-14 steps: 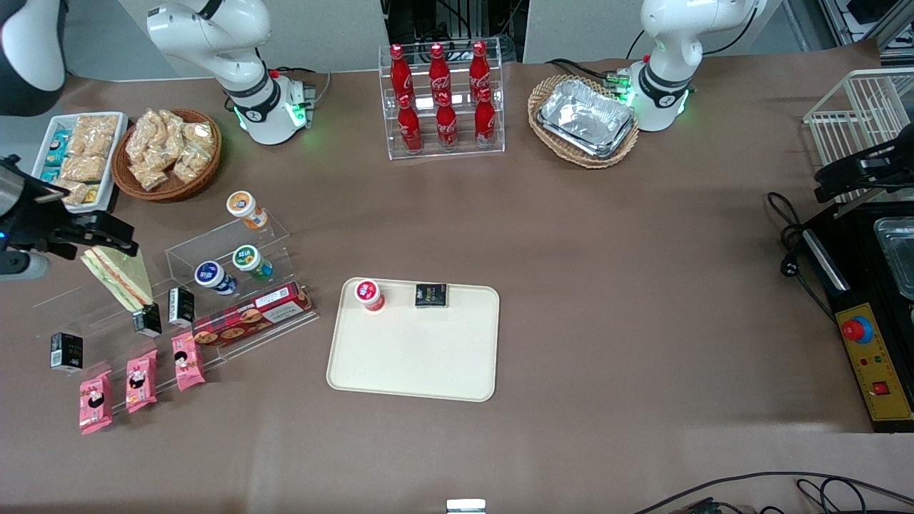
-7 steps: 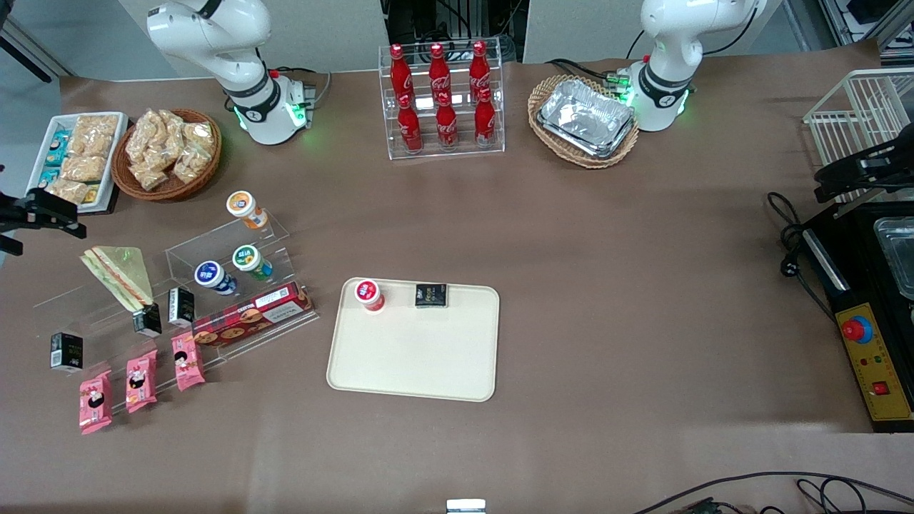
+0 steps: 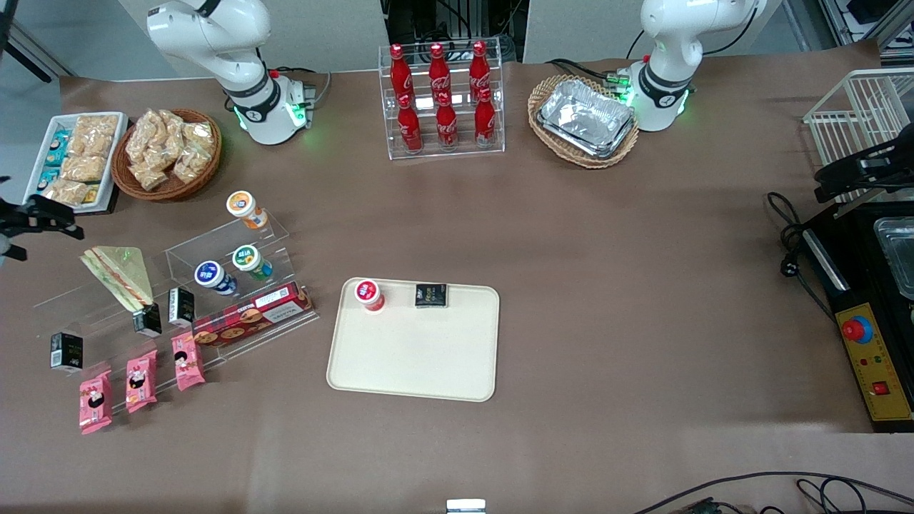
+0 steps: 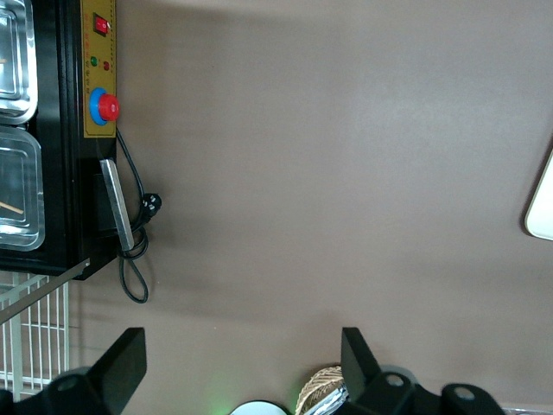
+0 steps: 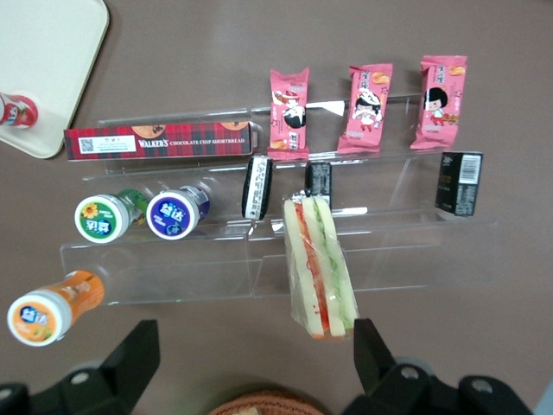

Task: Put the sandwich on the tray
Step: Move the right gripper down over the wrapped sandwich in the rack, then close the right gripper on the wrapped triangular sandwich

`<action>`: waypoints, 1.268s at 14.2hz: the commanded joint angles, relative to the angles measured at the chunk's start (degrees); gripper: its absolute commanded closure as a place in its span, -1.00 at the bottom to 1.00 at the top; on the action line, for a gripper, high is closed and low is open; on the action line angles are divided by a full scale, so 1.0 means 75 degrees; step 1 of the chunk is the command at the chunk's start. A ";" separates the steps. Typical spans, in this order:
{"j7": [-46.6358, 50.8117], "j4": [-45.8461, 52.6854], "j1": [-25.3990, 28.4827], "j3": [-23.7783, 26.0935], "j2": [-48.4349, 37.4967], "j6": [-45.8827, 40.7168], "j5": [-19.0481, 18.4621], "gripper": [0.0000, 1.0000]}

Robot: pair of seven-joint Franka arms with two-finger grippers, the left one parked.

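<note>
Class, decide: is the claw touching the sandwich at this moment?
Apart. The right wrist view shows the open claw with bare table between its fingers and the sandwich; the front view shows the claw closer to the camera than the sandwich.

cola bottles (image 3: 441, 100), foil trays (image 3: 587, 116), pink packets (image 3: 136, 380)

A robotics lab staged as a snack shop — acrylic display shelves (image 3: 228, 246), bolted-down arms.

The red tartan box (image 5: 162, 142) beside the tray (image 5: 52, 60) read "Walkers chocolate chip shortbread"; other labels stayed unreadable.
</note>
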 commanded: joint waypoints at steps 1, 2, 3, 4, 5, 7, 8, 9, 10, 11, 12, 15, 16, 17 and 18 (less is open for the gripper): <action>-0.0412 -0.1723 0.0037 0.0028 -0.0974 0.1266 -0.0103 -1.00; -0.0599 -0.1795 0.0026 0.0028 -0.0939 0.1407 -0.0115 -1.00; -0.0763 -0.1877 0.0026 0.0028 -0.0916 0.1559 -0.0115 -1.00; -0.1008 -0.1982 0.0026 0.0028 -0.0904 0.1747 -0.0115 -1.00; -0.1312 -0.2006 -0.0021 0.0017 -0.0846 0.1923 -0.0115 -1.00; -0.1887 -0.2053 -0.0289 -0.0053 -0.0612 0.2251 -0.0104 -1.00; -0.2006 -0.2158 -0.0314 -0.0158 -0.0553 0.2415 -0.0103 -1.00; -0.2018 -0.2298 -0.0314 -0.0206 -0.0552 0.2625 -0.0103 -1.00; -0.2018 -0.2508 -0.0326 -0.0218 -0.0587 0.2825 -0.0103 -1.00; -0.2018 -0.2765 -0.0338 -0.0276 -0.0622 0.3070 -0.0103 -1.00; -0.2065 -0.2988 -0.0326 -0.0369 -0.0646 0.3409 -0.0103 -1.00; -0.2276 -0.3411 -0.0326 -0.0545 -0.0623 0.3997 -0.0092 -1.00; -0.2392 -0.3540 -0.0326 -0.0615 -0.0623 0.4196 -0.0092 -1.00; -0.2544 -0.3646 -0.0326 -0.0686 -0.0599 0.4395 -0.0057 -1.00; -0.2581 -0.3798 -0.0326 -0.0710 -0.0599 0.4571 -0.0022 -1.00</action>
